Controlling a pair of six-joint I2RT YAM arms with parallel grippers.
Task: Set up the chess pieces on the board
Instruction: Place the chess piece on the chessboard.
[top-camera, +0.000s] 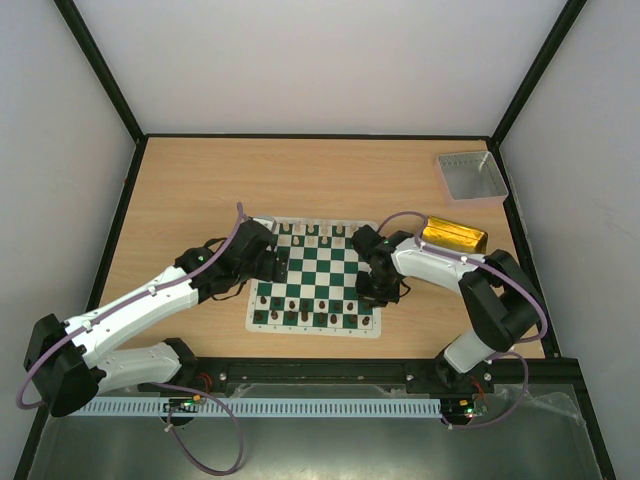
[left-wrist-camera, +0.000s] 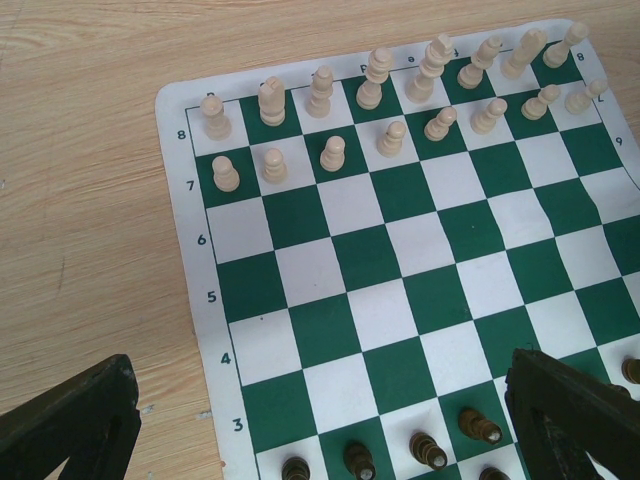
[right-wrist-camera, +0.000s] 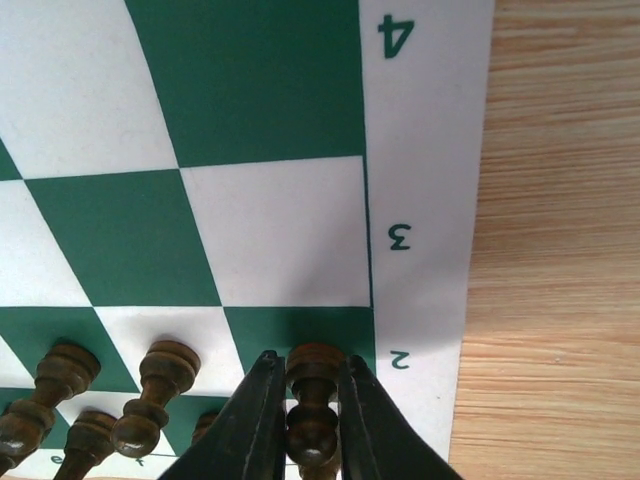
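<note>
The board of green and white checks lies at mid-table. Cream chess pieces fill its two far rows, and dark brown chess pieces stand along the near rows. My right gripper is starting to open around a dark brown pawn, which stands on the green edge square beside the number 2. More dark pieces stand to its left. My left gripper hangs wide open over the board's left side, its fingers holding nothing. In the top view the left gripper and right gripper flank the board.
A shiny gold block lies right of the board, behind the right arm. A grey rectangular tray sits at the back right. Bare wooden tabletop surrounds the board, with black frame posts at the edges.
</note>
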